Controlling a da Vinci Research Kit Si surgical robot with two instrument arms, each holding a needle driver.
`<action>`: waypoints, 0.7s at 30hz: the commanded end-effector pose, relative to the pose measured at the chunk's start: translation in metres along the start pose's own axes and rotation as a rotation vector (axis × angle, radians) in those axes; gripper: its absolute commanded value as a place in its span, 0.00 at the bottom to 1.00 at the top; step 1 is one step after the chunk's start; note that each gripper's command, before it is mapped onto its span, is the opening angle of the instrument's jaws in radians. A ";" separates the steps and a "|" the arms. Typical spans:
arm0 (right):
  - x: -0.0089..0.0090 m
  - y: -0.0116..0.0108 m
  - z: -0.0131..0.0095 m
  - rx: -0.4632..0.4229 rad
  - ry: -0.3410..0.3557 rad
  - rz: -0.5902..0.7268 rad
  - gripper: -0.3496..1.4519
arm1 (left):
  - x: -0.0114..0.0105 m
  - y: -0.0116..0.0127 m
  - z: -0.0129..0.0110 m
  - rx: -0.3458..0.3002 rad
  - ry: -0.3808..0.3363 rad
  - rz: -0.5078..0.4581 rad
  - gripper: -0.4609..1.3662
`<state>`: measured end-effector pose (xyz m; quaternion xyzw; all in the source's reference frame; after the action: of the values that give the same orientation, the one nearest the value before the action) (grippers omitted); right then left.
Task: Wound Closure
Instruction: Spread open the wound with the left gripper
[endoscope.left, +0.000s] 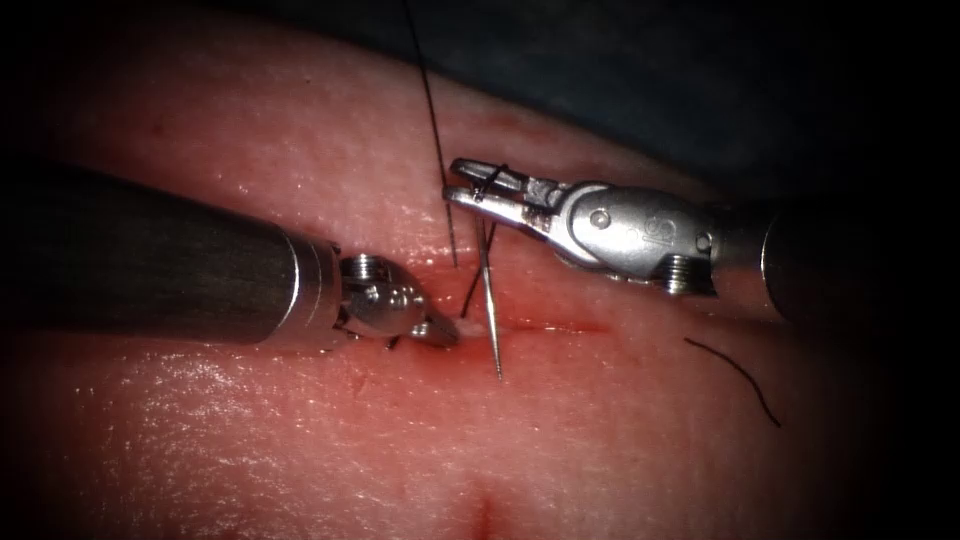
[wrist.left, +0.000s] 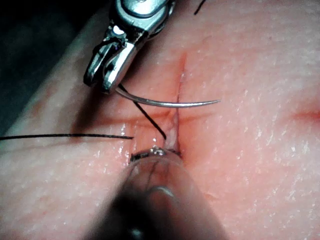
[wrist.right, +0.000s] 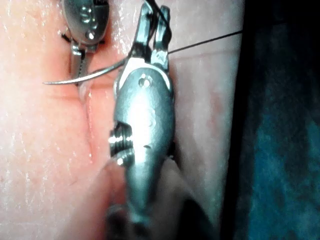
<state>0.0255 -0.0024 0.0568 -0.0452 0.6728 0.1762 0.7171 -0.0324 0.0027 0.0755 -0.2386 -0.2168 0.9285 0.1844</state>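
Observation:
My right tool (endoscope.left: 455, 180) comes in from the right, its jaws shut on the curved needle (endoscope.left: 491, 300) close to its thread end. The needle arcs down across the cut (endoscope.left: 560, 326), with its tip free above the tissue (endoscope.left: 250, 440). My left tool (endoscope.left: 440, 331) lies low at the cut's left end, jaws shut on the tissue's edge and lifting a pale lip. The black thread (endoscope.left: 432, 110) runs up from beside the needle. The left wrist view shows the needle (wrist.left: 170, 104) spanning the cut (wrist.left: 181, 65). The right wrist view shows the right tool (wrist.right: 152, 12) holding the needle (wrist.right: 85, 77).
A short cut end of thread (endoscope.left: 735, 372) lies on the tissue to the right, below the right tool's shaft. Red fluid (endoscope.left: 430, 290) wets the skin around the cut. A small red mark (endoscope.left: 483, 515) sits near the front edge.

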 end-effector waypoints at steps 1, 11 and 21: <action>0.0000 0.0000 0.0000 -0.004 0.000 0.000 0.00 | -0.0001 0.0000 0.0000 0.001 -0.015 0.003 0.06; 0.0001 -0.0010 0.0006 -0.005 0.002 -0.002 0.00 | -0.0025 0.0016 0.0019 -0.014 -0.132 0.021 0.06; -0.0004 -0.0014 0.0012 -0.012 0.004 -0.030 0.00 | -0.0046 0.0015 0.0030 -0.010 -0.174 0.003 0.36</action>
<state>0.0272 -0.0037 0.0570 -0.0577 0.6727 0.1682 0.7182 -0.0305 -0.0015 0.0788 -0.1583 -0.2367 0.9449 0.1615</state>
